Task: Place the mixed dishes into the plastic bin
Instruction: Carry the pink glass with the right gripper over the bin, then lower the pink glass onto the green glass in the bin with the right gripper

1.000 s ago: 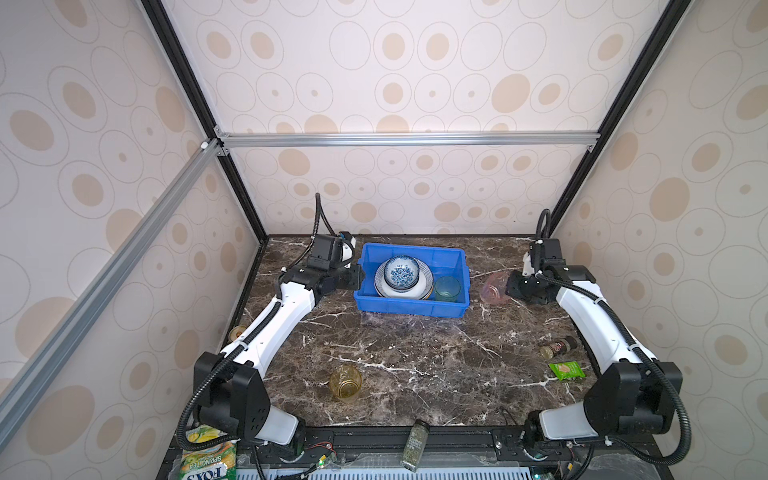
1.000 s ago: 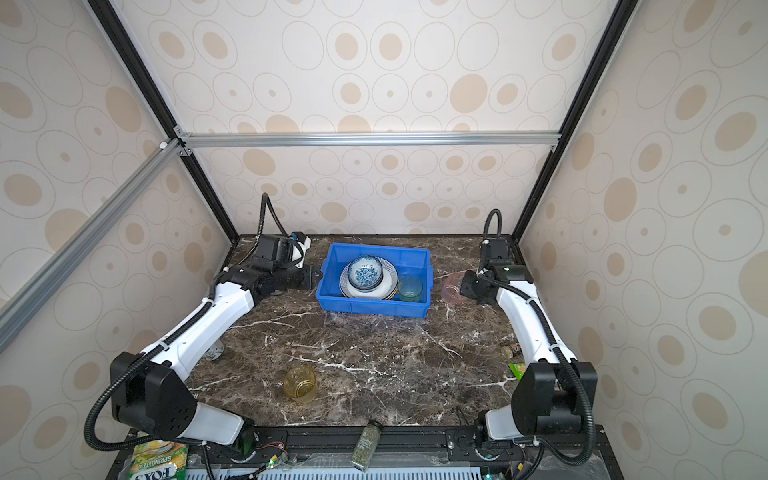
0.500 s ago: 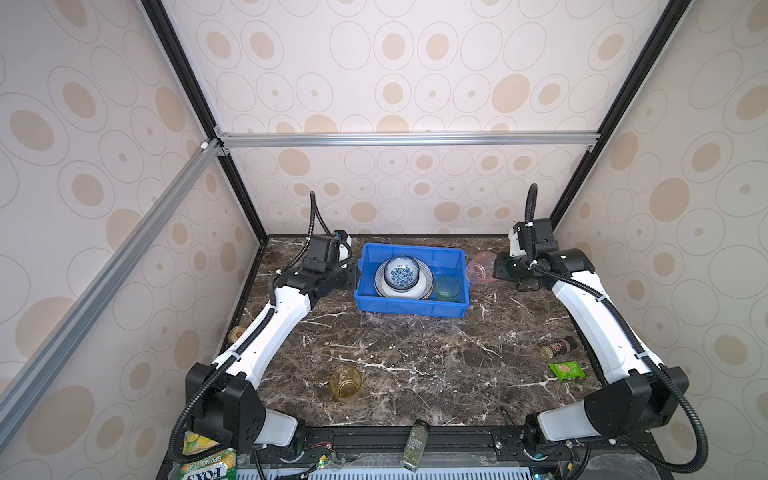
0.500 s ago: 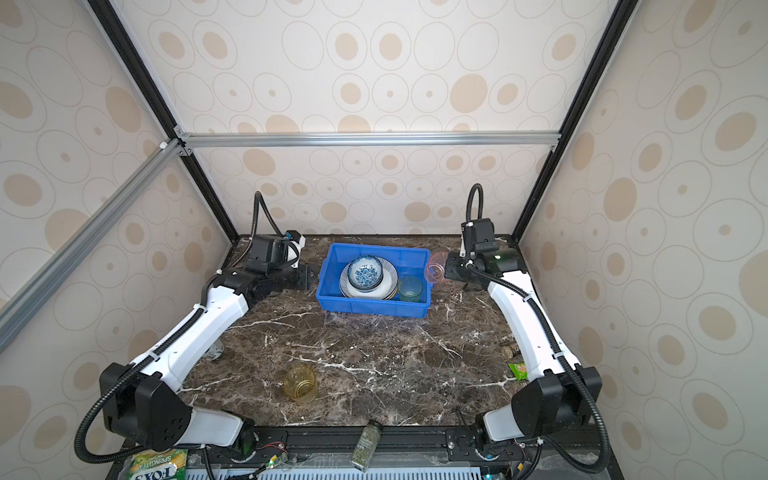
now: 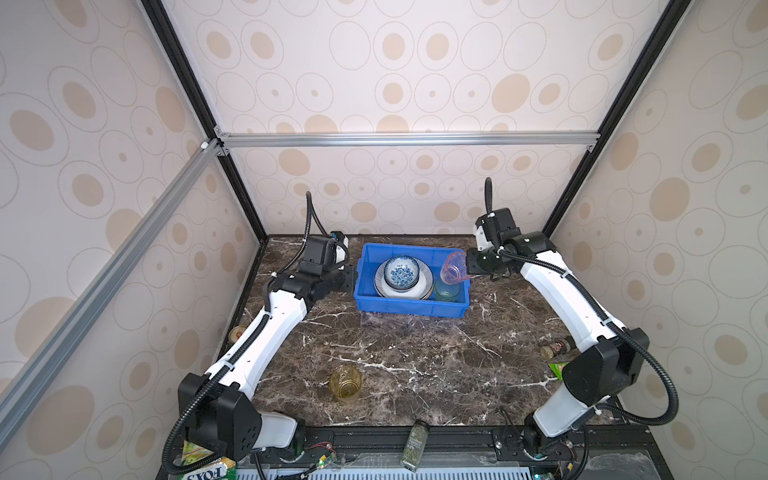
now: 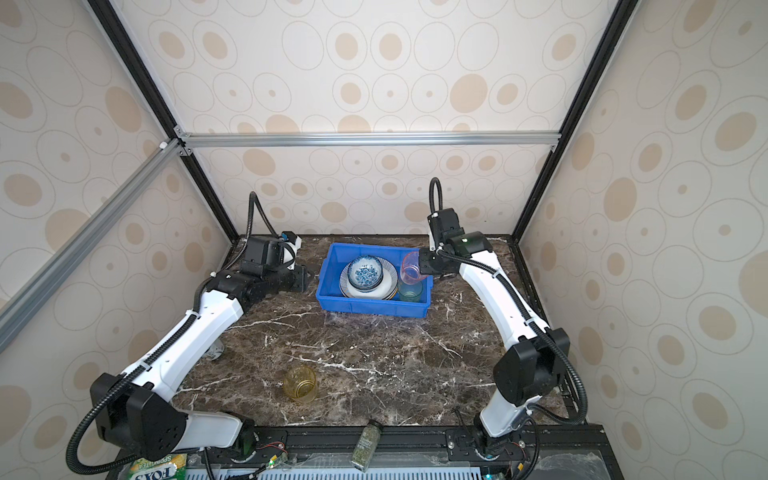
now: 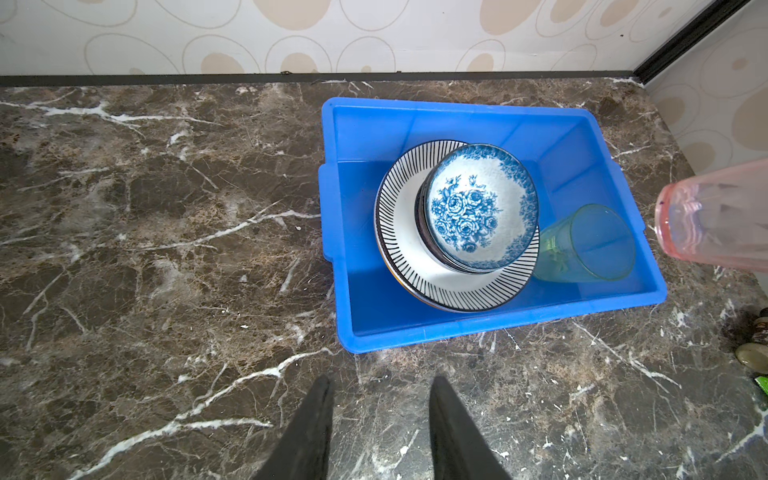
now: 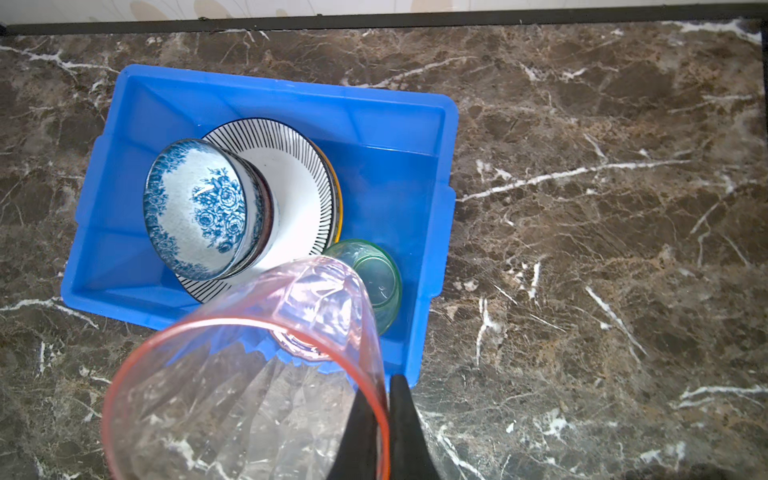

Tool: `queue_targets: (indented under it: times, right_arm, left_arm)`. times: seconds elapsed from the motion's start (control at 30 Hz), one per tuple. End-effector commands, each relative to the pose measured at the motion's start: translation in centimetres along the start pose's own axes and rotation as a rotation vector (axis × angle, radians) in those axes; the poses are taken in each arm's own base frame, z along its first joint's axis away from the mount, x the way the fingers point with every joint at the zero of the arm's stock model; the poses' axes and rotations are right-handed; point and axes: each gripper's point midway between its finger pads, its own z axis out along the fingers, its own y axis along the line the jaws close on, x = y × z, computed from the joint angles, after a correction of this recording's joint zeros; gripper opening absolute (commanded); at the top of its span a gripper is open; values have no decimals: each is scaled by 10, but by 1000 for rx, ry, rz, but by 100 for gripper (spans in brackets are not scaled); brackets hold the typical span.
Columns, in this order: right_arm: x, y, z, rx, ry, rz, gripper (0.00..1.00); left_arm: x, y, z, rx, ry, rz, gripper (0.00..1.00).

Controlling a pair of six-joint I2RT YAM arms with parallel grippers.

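The blue plastic bin (image 5: pixel 409 306) (image 6: pixel 370 308) stands at the back of the table. In it a blue floral bowl (image 5: pixel 401 272) rests on a striped-rim plate (image 7: pixel 409 266), with a green tumbler (image 5: pixel 446 291) beside them. My right gripper (image 8: pixel 384 386) (image 5: pixel 468 266) is shut on the rim of a pink tumbler (image 8: pixel 249 374) (image 5: pixel 455 270), one finger inside and one outside. The tumbler hangs tilted over the bin's right end. My left gripper (image 7: pixel 380 384) (image 5: pixel 350 276) is open and holds nothing, just left of the bin. An amber tumbler (image 5: pixel 345 382) stands near the table's front.
A spice jar (image 5: pixel 413 442) lies at the front edge. A small jar (image 5: pixel 552 349) and a green packet (image 5: pixel 557 370) sit by the right arm's base. A tin can (image 5: pixel 237 332) stands at the left wall, and a snack packet (image 5: pixel 208 471) lies at the front left. Patterned walls enclose the table.
My right gripper has lifted the pink tumbler off the table to the right of the bin and carried it left, over the bin's right end. The left arm has shifted only slightly.
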Motion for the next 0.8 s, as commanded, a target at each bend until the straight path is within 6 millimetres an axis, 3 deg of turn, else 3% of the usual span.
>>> queue_targets:
  times: [0.0, 0.33, 0.77]
  right_arm:
    - [2, 3, 1, 21, 32, -56, 0]
    - [4, 9, 14, 34, 82, -116, 0]
    - [11, 3, 36, 84, 150, -160, 0]
  left_arm:
    - [-1, -1, -6, -4, -4, 14, 39]
    - [1, 0, -6, -8, -1, 17, 40]
    - [-3, -3, -2, 6, 5, 16, 40]
